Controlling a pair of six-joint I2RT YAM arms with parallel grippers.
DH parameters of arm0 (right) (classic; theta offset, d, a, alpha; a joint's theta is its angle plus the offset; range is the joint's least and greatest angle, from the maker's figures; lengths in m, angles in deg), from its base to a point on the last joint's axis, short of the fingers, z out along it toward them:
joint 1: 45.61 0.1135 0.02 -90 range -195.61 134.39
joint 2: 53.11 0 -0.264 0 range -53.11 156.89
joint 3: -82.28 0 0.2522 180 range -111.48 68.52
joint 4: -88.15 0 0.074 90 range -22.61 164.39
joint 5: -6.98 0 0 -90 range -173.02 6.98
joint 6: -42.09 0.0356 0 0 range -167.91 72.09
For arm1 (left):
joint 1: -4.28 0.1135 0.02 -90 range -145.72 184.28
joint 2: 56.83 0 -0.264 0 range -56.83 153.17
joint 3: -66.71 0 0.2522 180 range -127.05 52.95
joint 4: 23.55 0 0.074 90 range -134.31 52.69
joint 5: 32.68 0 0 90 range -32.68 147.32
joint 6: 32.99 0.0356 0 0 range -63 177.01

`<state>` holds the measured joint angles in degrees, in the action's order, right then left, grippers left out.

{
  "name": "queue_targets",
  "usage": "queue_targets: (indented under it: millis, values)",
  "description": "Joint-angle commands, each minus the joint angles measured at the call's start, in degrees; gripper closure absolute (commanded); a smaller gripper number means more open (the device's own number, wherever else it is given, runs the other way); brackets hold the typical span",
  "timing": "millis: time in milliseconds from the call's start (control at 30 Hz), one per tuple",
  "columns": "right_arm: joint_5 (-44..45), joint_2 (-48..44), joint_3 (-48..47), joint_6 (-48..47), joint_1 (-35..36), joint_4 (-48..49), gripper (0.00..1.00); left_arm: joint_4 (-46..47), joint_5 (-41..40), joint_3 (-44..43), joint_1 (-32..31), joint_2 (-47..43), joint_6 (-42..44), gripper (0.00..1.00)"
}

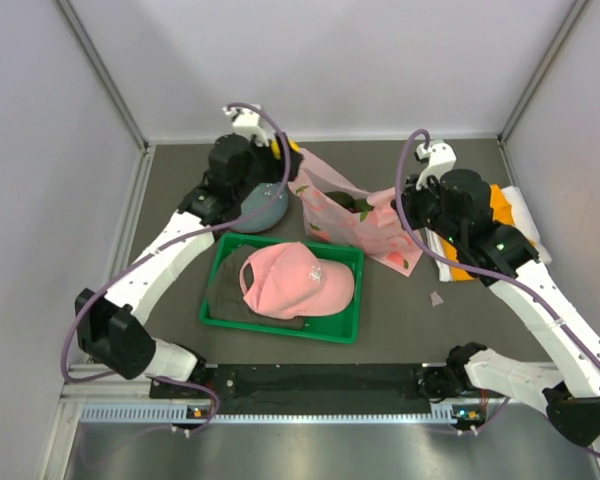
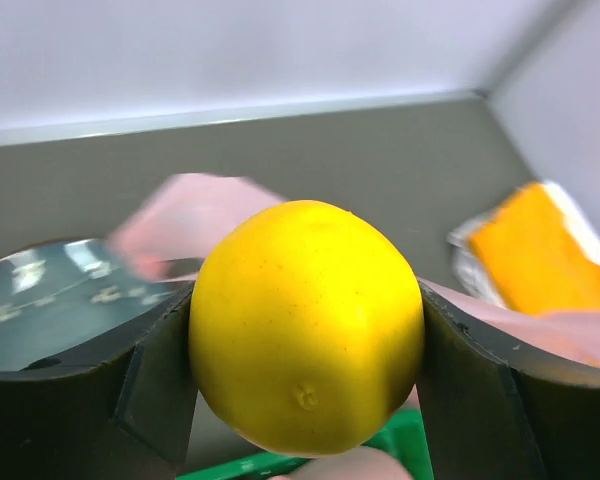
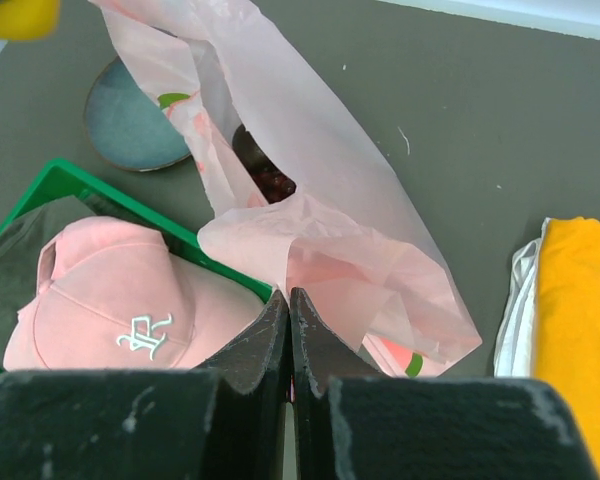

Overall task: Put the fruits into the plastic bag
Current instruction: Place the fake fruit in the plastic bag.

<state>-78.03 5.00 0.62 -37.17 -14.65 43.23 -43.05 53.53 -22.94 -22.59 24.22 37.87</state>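
A yellow citrus (image 2: 305,320) fills the left wrist view, with my left gripper (image 2: 305,365) shut on it, one dark finger on each side. From above, that gripper (image 1: 283,152) hangs at the back, over the far left end of the pink plastic bag (image 1: 352,218). The bag (image 3: 310,150) stands open and dark fruit (image 3: 265,178) shows inside it. My right gripper (image 3: 288,296) is shut on a fold of the bag's near right edge. The citrus (image 3: 15,14) also shows in the top left corner of the right wrist view.
A blue-grey dish (image 1: 260,207) lies left of the bag under the left arm. In front of the bag, a green tray (image 1: 280,325) holds a pink cap (image 1: 295,280) on dark cloth. An orange folded cloth (image 1: 500,205) lies at the right.
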Motion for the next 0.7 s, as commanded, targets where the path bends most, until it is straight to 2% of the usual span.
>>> queue_targets:
  millis: [0, 167, 333, 667]
  values:
    - [-0.9, -1.4, -0.5, 0.9, 0.0, 1.9, 1.0, 8.5, 7.8, -1.4, -4.5, 3.5, -0.5, 0.71]
    - [-0.6, -2.0, -0.6, 1.1, -0.1, 1.2, 1.0, 11.9, 11.9, -1.4, -7.5, 9.0, -2.8, 0.71]
    - [0.1, -2.4, -0.4, 1.0, -0.1, 0.9, 1.0, 18.2, 14.3, 2.0, -9.2, 10.5, -4.9, 0.7]
    - [1.6, -3.5, -1.0, 1.9, -0.1, 0.3, 1.0, 17.9, 16.1, 2.8, -10.3, 15.6, -5.7, 0.7]
